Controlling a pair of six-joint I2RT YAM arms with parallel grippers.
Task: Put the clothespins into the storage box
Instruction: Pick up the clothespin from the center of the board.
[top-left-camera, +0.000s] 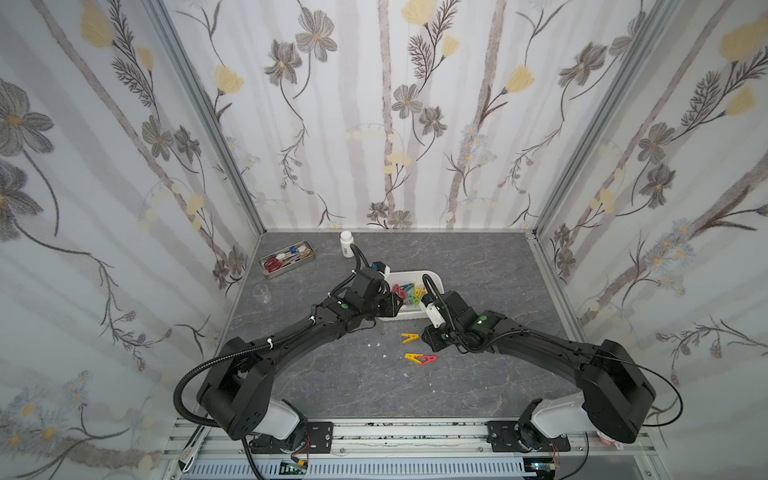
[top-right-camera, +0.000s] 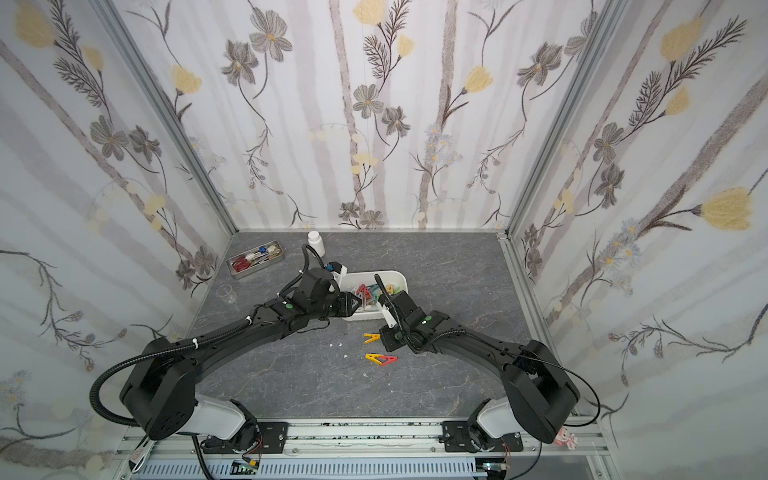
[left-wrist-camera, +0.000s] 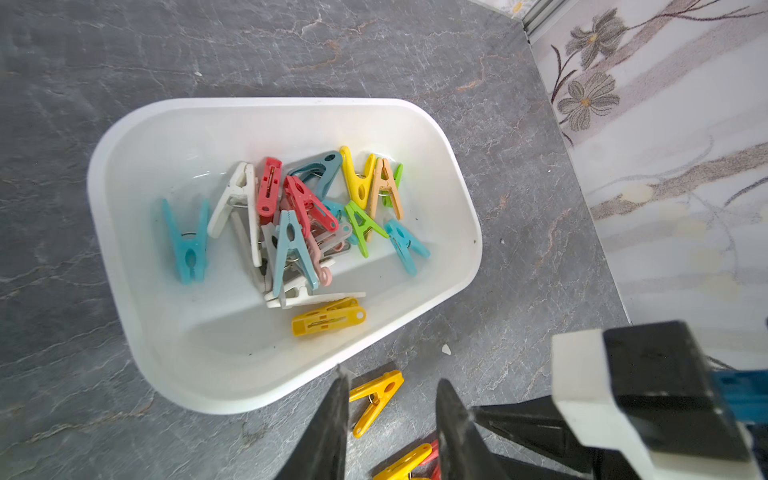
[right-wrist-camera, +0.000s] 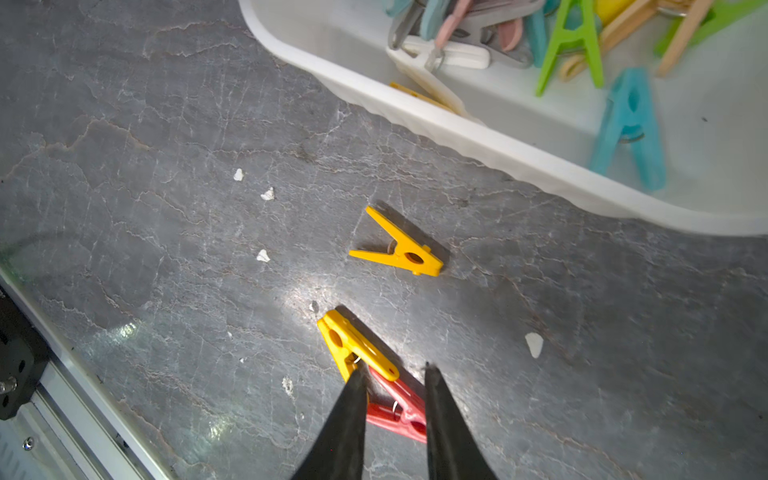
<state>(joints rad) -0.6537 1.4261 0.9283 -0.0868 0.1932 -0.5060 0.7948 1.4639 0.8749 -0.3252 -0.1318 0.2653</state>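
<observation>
Clothespins (left-wrist-camera: 307, 224) — coloured plastic pegs — are piled in white rounded plastic storage box (left-wrist-camera: 124, 291); three are left at its 6 o'clock. Both left gripper (left-wrist-camera: 392, 374) and right gripper (right-wrist-camera: 395, 368) are parted — nothing grasped.

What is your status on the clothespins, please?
Both hands open, empty: left hand by the storage box, right hand over the red clothespin. Three clothespins out on the table, the rest boxed. A yellow one lies against the red.
</observation>
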